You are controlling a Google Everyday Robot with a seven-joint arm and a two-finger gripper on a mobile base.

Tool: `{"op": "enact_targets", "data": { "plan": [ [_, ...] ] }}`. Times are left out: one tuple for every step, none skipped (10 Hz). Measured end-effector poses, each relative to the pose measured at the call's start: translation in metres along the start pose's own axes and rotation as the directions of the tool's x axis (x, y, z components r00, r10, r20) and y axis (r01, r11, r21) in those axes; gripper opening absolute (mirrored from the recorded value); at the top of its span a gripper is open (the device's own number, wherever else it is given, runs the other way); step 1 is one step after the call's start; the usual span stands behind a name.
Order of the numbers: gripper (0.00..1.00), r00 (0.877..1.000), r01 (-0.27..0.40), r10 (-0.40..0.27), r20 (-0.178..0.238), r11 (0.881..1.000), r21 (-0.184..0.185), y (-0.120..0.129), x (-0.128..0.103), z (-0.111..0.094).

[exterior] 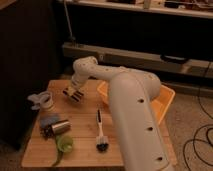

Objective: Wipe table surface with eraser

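The table surface (85, 120) is a light-brown wooden plank top in the lower left of the camera view. My white arm reaches over it from the right. At its end, over the back left of the table, the gripper (73, 93) is shut on the eraser (74, 95), a small block with dark and pale stripes. Whether the eraser is in contact with the wood cannot be made out.
A black-headed, white-handled brush (99, 131) lies at the centre front. A grey-blue block (48, 120), a metal can (59, 127) and a green cup (64, 144) sit front left. A pale object (40, 100) is at the left edge. An orange bin (162, 100) stands right.
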Motion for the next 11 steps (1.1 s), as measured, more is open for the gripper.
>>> {"op": "enact_targets", "data": {
  "plan": [
    [0.00, 1.000, -0.016, 0.016, -0.011, 1.000, 0.003, -0.006, 0.008, 0.005],
    [0.00, 1.000, -0.025, 0.025, -0.017, 1.000, -0.001, -0.004, 0.013, 0.006],
    [0.00, 0.999, -0.032, 0.032, -0.022, 0.999, -0.002, -0.005, 0.022, 0.004],
    [0.00, 0.999, -0.037, 0.037, -0.027, 0.999, 0.000, -0.007, 0.030, 0.002],
    [0.00, 0.999, -0.043, 0.042, -0.028, 0.999, -0.011, -0.004, 0.042, 0.000],
    [0.00, 0.999, -0.041, 0.041, -0.027, 0.999, -0.021, 0.005, 0.049, -0.001],
    [0.00, 0.999, -0.036, 0.035, -0.024, 0.999, -0.028, 0.015, 0.054, -0.003],
    [0.00, 0.999, -0.023, 0.022, -0.025, 0.999, -0.036, 0.030, 0.061, -0.003],
    [0.00, 1.000, -0.001, 0.000, -0.025, 0.999, -0.039, 0.048, 0.067, -0.006],
    [0.00, 0.999, 0.020, -0.021, -0.031, 0.999, -0.039, 0.060, 0.071, -0.008],
    [0.00, 0.998, 0.039, -0.041, -0.038, 0.998, -0.039, 0.068, 0.073, -0.010]
  ]
}}
